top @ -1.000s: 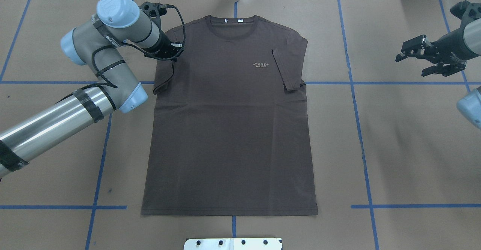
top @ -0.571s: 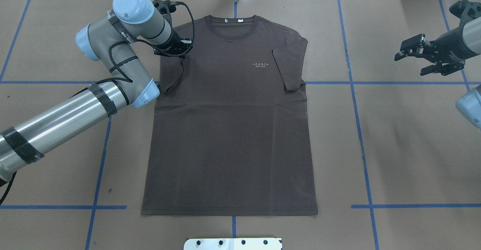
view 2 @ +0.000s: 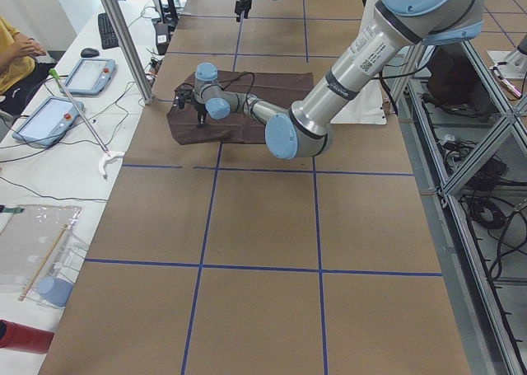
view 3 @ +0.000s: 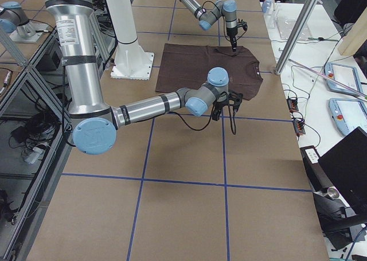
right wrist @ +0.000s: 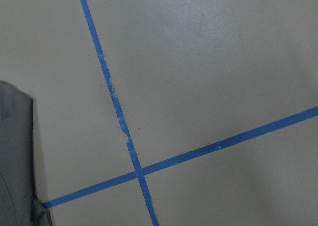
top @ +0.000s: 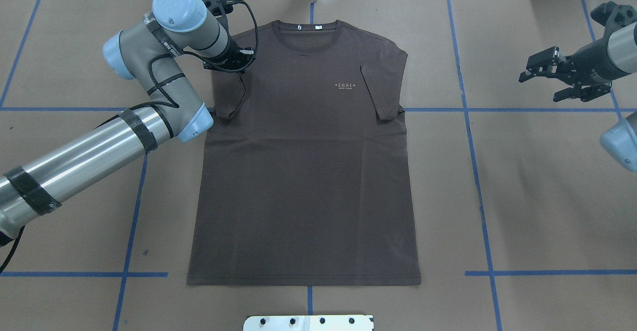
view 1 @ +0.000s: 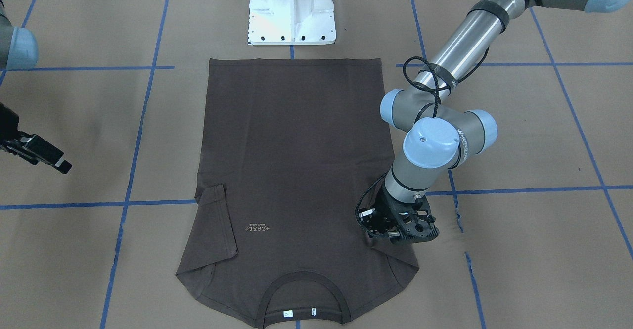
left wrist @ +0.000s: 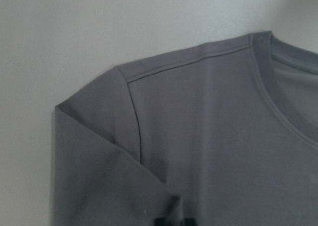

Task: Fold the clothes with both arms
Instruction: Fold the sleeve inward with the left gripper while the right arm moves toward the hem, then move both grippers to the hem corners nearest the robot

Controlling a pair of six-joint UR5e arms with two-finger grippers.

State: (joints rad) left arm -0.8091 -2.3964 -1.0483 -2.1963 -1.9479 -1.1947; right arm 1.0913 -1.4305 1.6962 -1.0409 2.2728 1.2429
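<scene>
T-shirt [top: 308, 171] lies flat at the centre of the table [top: 522, 196], collar toward 12 o'clock in the overhead view. At its 10 o'clock corner the left gripper [top: 234, 64] pinches the sleeve [top: 226, 97], drawn inward over the body. The right gripper [top: 540, 86] hovers with fingers spread, well apart at 2 o'clock.

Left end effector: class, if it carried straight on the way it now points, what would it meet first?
The left end effector points down, so probably the T-shirt first, at its folded-in sleeve; the gap between them is unclear.
</scene>
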